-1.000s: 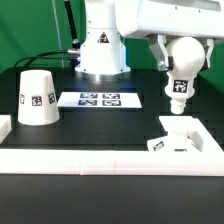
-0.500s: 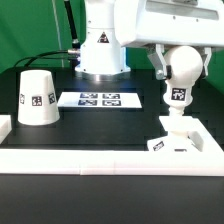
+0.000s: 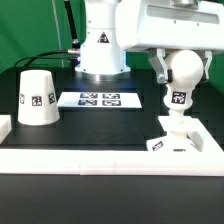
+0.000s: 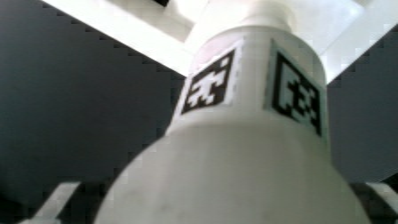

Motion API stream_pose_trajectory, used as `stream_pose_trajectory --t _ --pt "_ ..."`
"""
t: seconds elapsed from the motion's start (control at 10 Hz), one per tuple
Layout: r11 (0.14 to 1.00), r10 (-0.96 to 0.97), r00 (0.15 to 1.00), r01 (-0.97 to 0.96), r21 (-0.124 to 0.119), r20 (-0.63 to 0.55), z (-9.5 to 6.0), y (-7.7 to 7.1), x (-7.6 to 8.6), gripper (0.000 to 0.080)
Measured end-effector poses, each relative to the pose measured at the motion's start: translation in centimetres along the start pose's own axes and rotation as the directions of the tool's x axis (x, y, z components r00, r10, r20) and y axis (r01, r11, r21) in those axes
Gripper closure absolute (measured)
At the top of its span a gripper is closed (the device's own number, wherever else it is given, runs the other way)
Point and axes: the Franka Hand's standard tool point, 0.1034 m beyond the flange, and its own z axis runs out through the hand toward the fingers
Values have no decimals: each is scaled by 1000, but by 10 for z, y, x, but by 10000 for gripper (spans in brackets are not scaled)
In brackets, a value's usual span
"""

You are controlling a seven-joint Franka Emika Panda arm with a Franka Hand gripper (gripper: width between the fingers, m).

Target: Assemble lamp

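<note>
My gripper [image 3: 183, 62] is shut on the round head of the white bulb [image 3: 179, 92] and holds it upright, stem down. The stem's end stands on or just above the raised socket of the flat square base [image 3: 195, 138] at the exterior view's right; I cannot tell if they touch. In the wrist view the bulb [image 4: 231, 130] with two square tags fills the picture between my fingertips [image 4: 54, 202]. The tapered shade [image 3: 37, 97] stands mouth down at the exterior view's left, apart from the gripper.
The marker board [image 3: 100, 99] lies flat in the middle of the black table. A white raised wall [image 3: 100, 155] runs along the front and up both sides. The robot's white body [image 3: 103, 45] stands at the back.
The bulb has come down toward the base's socket. The shade and base have not moved.
</note>
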Motion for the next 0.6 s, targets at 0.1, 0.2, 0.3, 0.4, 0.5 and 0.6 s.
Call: stream_pose_trajectory --t 0.1,0.2,0.3,0.4,0.5,0.6 --pt "1000 -1 1000 1 0 -1 0 -1 0 223" --pt "1000 -3 1000 3 -1 -6 1 -2 1 223" --pt "1000 -4 1000 4 -4 -14 2 -2 2 223" --pt "1000 -5 1000 5 -4 -15 2 -3 3 223" --pt "1000 -6 1000 6 -3 -12 2 -2 4 223" --pt "1000 -5 1000 5 -2 -8 0 1 7 223"
